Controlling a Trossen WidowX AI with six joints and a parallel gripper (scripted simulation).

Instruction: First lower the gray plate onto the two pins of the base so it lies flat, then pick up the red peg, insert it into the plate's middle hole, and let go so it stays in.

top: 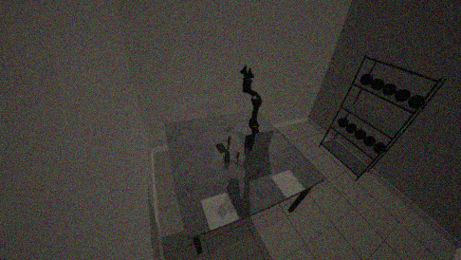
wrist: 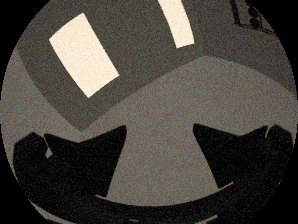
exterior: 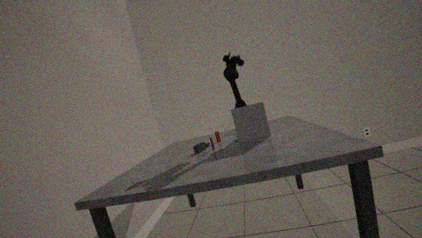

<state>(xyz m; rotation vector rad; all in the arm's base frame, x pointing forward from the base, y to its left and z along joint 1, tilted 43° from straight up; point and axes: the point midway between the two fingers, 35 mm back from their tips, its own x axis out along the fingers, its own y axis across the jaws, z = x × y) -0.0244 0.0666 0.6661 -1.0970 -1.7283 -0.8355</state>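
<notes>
My gripper point(top: 248, 70) point(exterior: 234, 57) point(wrist: 160, 128) is open and empty, raised high above the table and pointing upward, far from the small parts. In the exterior view, a thin red peg point(exterior: 212, 143) stands near a small dark gray object point(exterior: 201, 148), with an orange piece point(exterior: 218, 136) just behind it. The dark gray object also shows in the top view point(top: 221, 148). The picture is too dark and grainy to tell plate from base, or whether the plate lies on the pins. None of these parts show in the wrist view.
The arm stands on a gray block point(exterior: 252, 123) on the tilted-looking table point(top: 187, 161) point(exterior: 300, 143). Two bright patches point(top: 219, 210) point(top: 288, 183) lie on the table near its front edge. A rack point(top: 391, 138) with round dark weights stands beyond the table.
</notes>
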